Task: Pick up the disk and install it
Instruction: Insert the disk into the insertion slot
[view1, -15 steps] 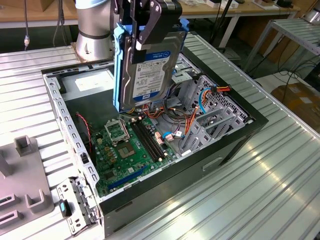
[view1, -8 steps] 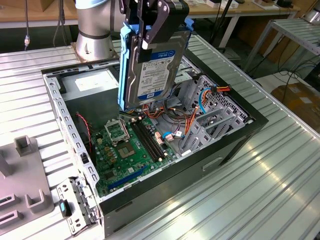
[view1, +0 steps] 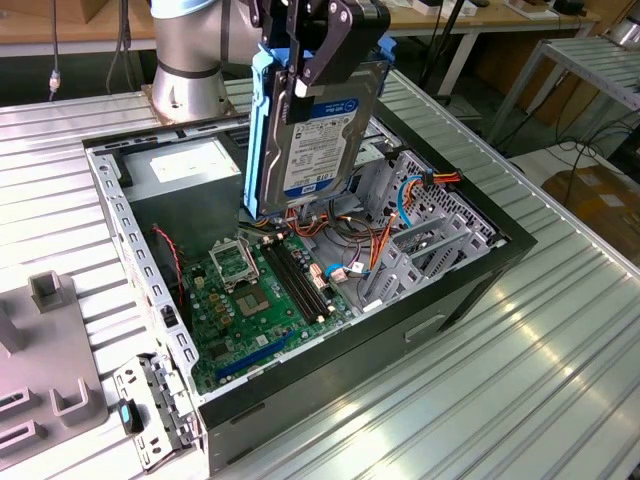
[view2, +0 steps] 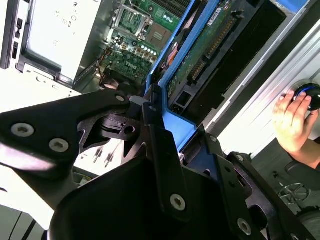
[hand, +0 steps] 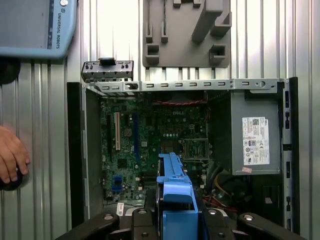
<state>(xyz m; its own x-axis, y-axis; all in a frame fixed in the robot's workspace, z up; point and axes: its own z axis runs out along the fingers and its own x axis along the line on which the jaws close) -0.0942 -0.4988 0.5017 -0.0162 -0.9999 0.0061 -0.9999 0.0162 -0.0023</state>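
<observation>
One tool (view1: 303, 62) clamped on one disk (view1: 325, 135) — held upright, above one open computer case (view1: 450, 292)

The disk (view1: 325, 130) is dark, its label white with a blue band, its rails blue. Inside the black case (view1: 350, 372), the motherboard (view1: 250, 300) is green, the power supply (view1: 185, 170) grey.

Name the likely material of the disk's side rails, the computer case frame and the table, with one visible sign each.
On the disk, the side rails: probably plastic, uniform matte blue; the case frame: likely sheet metal, bare grey, punched holes; the table: seemingly aluminium, ribbed, bright reflections.
</observation>
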